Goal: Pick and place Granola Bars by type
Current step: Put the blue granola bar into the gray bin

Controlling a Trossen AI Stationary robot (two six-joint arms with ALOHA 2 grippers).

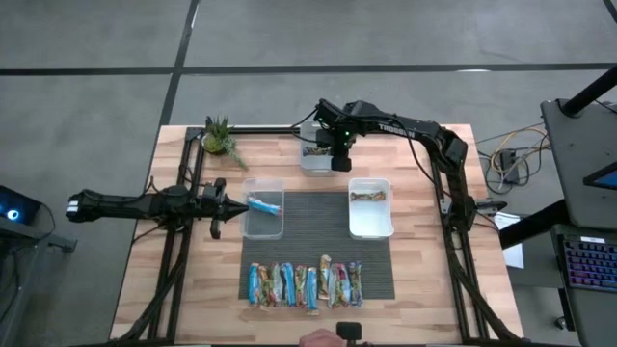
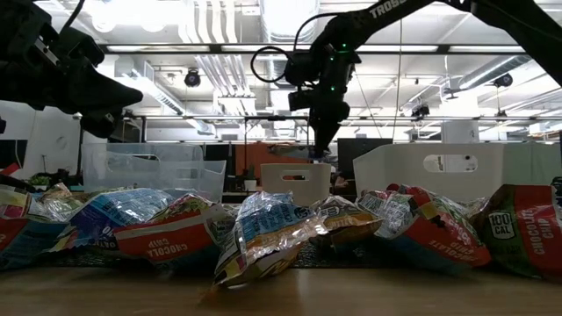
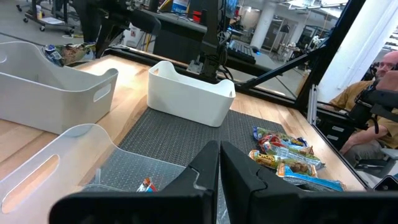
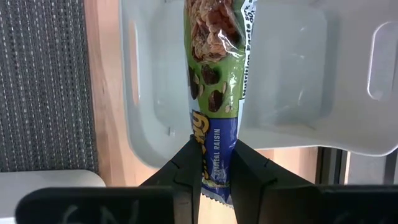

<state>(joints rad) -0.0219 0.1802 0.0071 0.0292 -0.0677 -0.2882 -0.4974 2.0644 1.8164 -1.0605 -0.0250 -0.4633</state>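
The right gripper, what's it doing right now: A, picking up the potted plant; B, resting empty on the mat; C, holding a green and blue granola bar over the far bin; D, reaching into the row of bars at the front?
C: the right gripper pinches a green and blue granola bar by its end above the far bin.

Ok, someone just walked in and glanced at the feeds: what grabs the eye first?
Probably the right gripper at the table's far edge, pinching a green-and-blue oatmeal raisin granola bar by its end so it hangs over the far bin. Next, the row of wrapped granola bars lined up on the dark mat near the front edge. The left gripper, shut, waits beside the left bin, which holds one blue bar.
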